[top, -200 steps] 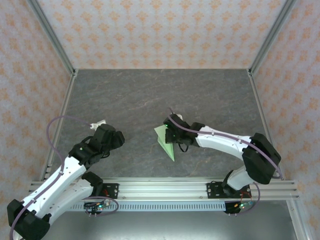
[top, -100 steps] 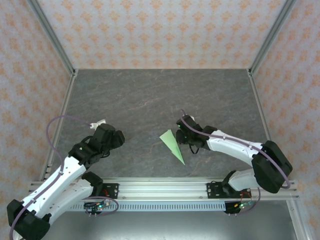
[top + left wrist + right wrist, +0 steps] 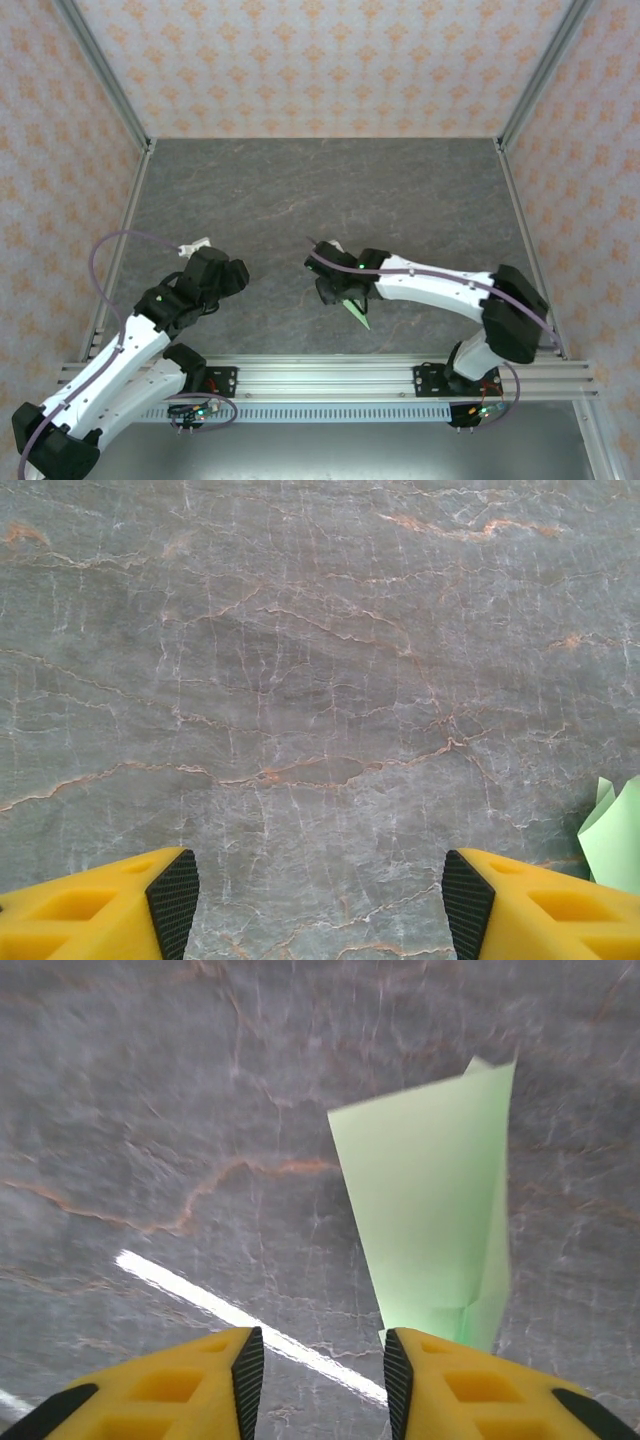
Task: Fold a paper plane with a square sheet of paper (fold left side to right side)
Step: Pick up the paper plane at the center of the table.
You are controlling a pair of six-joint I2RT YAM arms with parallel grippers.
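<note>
The pale green paper is folded into a narrow pointed dart, the paper plane [image 3: 430,1210], lying flat on the grey stone table [image 3: 300,190]. From above, only its near tip [image 3: 358,314] pokes out under my right gripper [image 3: 335,288], which hovers over it. In the right wrist view my right gripper [image 3: 322,1380] is open with bare table between the pads, and the plane's narrow end runs under the right finger [image 3: 480,1385]. My left gripper [image 3: 318,910] is open over bare table, with the plane's edge [image 3: 615,835] at its far right. From above, the left gripper [image 3: 200,252] sits near the left side.
Patterned walls and metal frame posts [image 3: 105,100] enclose the table on three sides. An aluminium rail [image 3: 320,375] carrying the arm bases runs along the near edge. A bright streak of reflected light [image 3: 220,1305] crosses the table by the right gripper.
My right arm drew off to the right, then swung back left over the plane. The plane slid slightly right and nearer. The left arm has stayed put.
</note>
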